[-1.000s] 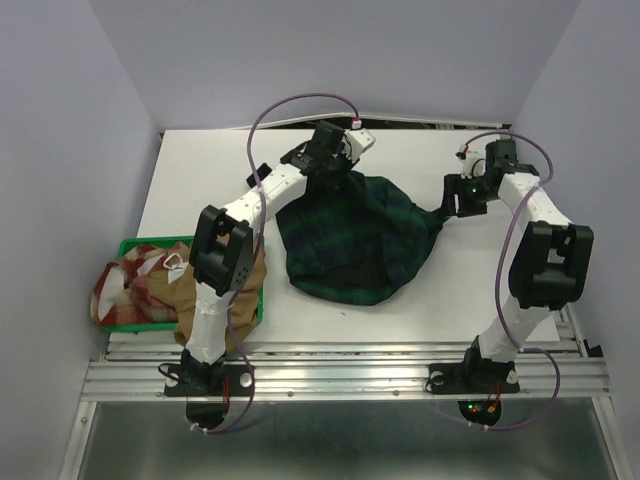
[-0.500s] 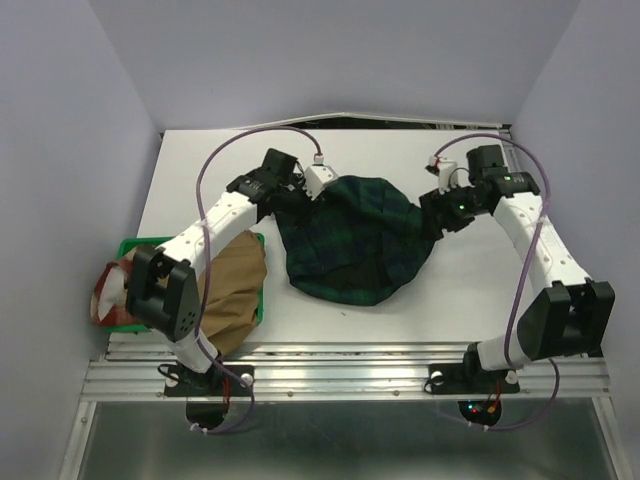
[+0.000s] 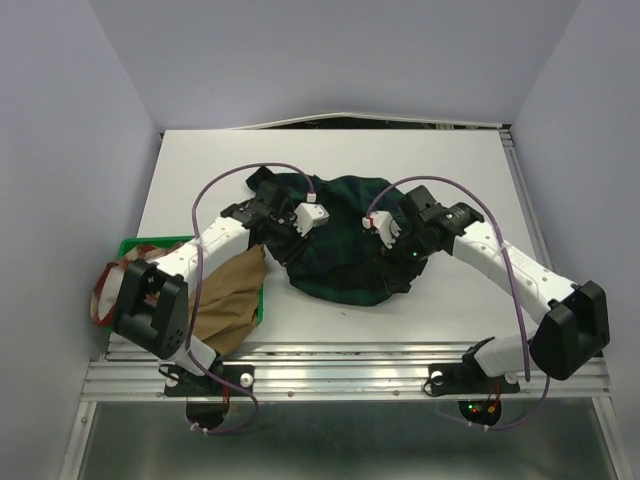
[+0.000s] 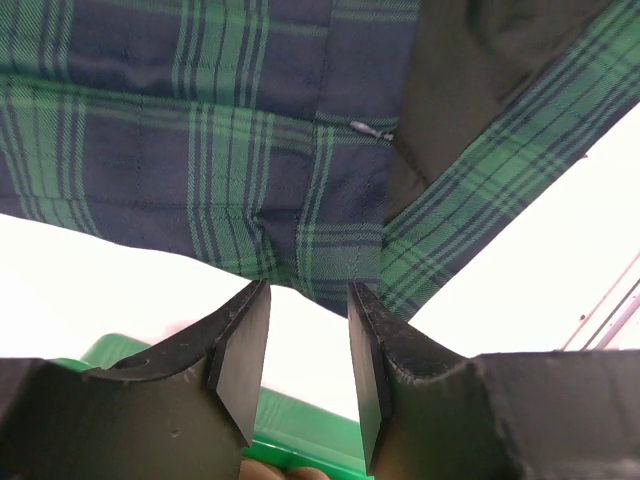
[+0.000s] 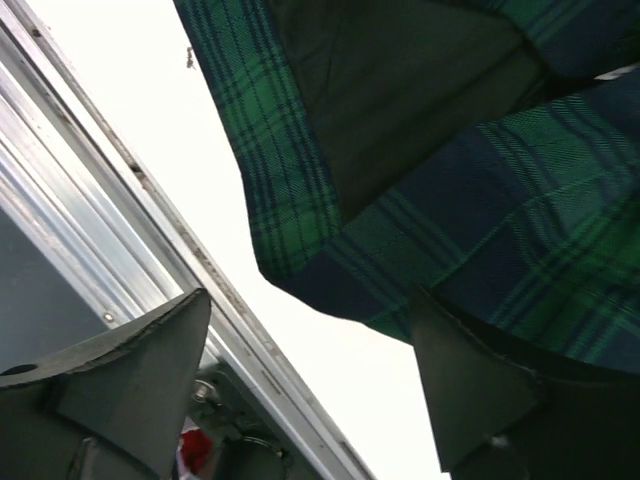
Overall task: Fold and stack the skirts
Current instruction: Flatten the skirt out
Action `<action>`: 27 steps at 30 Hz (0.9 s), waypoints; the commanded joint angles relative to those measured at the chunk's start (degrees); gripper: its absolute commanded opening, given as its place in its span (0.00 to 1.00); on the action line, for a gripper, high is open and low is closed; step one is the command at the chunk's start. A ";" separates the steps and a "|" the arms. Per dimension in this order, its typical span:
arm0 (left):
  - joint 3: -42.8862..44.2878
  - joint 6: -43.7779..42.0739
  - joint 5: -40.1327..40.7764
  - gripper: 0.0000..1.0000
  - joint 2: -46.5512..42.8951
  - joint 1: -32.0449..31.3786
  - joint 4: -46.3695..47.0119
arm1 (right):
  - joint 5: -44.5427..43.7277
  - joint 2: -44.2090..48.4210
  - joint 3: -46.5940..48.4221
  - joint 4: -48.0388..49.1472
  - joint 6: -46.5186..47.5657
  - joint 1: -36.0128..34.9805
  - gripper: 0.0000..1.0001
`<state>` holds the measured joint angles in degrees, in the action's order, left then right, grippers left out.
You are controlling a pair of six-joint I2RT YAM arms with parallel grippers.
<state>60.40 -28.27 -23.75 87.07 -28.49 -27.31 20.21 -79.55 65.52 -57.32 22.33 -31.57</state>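
the dark green-and-navy tartan skirt (image 3: 350, 250) lies in a rumpled, roughly rounded heap at the middle of the white bench (image 3: 200, 160), with bare bench surface showing beyond it on the far side, to its right and along its near hem. a folded-over flap exposes the dark lining, and a small zip pull (image 4: 372, 128) sits on a seam; it is too small to read any marking. the left gripper (image 4: 306, 290) is low at the skirt's left edge, its jaws set to a narrow gap with nothing between them, the tartan hem lying just off the fingertips. the right gripper (image 5: 310, 300) is over the skirt's right half, jaws spread wide and gripping nothing, the cloth lying on the bench below the fingers. the aluminium rail (image 5: 110, 200) along the near bench edge appears close behind that gripper in the wrist view. the green tray (image 3: 135, 243) sits at the near left of the bench. the tan-brown skirt (image 3: 228, 295) spills from it across its right rim toward the near edge, its upper corner just beside the tartan; whether they touch cannot be told. the red-and-cream checked skirt (image 3: 105, 290) bulges over the tray's left side, partly hidden by the left arm's elbow.
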 commanded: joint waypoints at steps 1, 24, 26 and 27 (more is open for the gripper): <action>-0.11 -1.78 -3.84 0.47 -4.36 0.01 0.07 | -1.84 3.96 2.50 -0.41 7.10 -0.33 0.87; -7.76 -27.98 -4.73 0.45 -12.63 0.54 3.05 | -2.28 14.77 -20.68 22.51 33.13 -0.33 0.73; -7.93 -27.72 -4.29 0.45 -12.10 0.54 3.84 | -2.63 14.95 -21.39 25.05 32.35 -0.33 0.66; -8.02 -27.54 -4.29 0.45 -11.92 0.54 4.19 | -2.80 15.04 -21.83 26.63 32.08 -0.33 0.63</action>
<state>52.49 -53.34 -28.16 74.28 -28.29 -24.25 16.99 -64.75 45.30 -39.83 54.26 -31.57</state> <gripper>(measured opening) 0.451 0.672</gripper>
